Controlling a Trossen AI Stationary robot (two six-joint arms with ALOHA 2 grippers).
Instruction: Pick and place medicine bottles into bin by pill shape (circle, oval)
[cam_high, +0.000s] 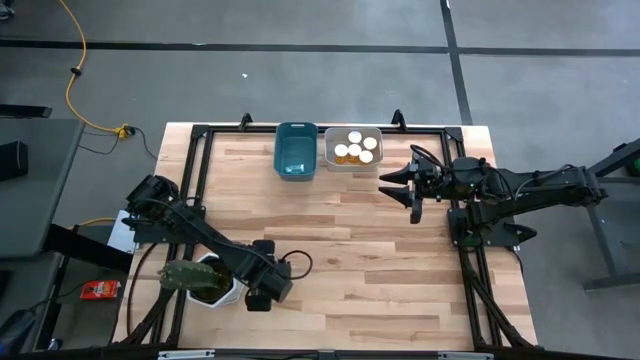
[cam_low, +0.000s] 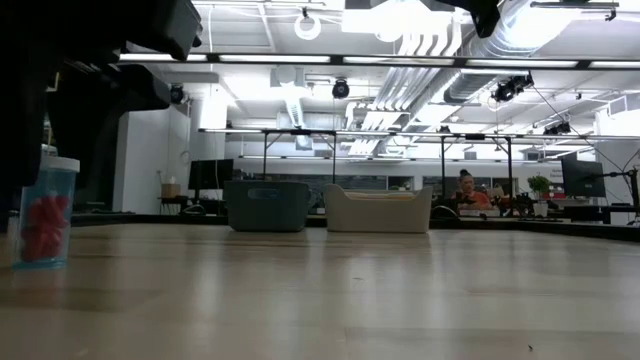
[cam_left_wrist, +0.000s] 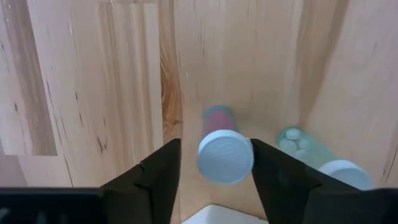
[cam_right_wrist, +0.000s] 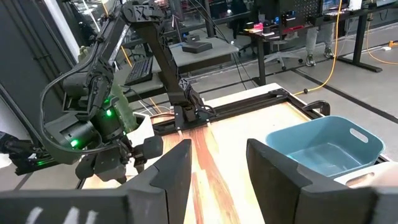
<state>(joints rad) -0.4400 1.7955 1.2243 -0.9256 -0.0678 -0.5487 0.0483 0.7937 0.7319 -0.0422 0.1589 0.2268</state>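
Left gripper (cam_left_wrist: 214, 180) low over the near-left part of the wooden table (cam_high: 350, 230), just beside the white plant pot (cam_high: 212, 283); fingers (cam_left_wrist: 152, 180) spread to either side of 1 upright medicine bottle (cam_left_wrist: 224, 149), white cap facing up, not visibly pressing it; a 2nd bottle (cam_left_wrist: 311, 155) close beside. Right gripper (cam_high: 398, 183) raised near the far-right, fingers apart, grasping nothing. At the far edge: teal bin (cam_high: 296, 150) and white bin (cam_high: 353, 148) side by side, the latter holding several capped bottles.
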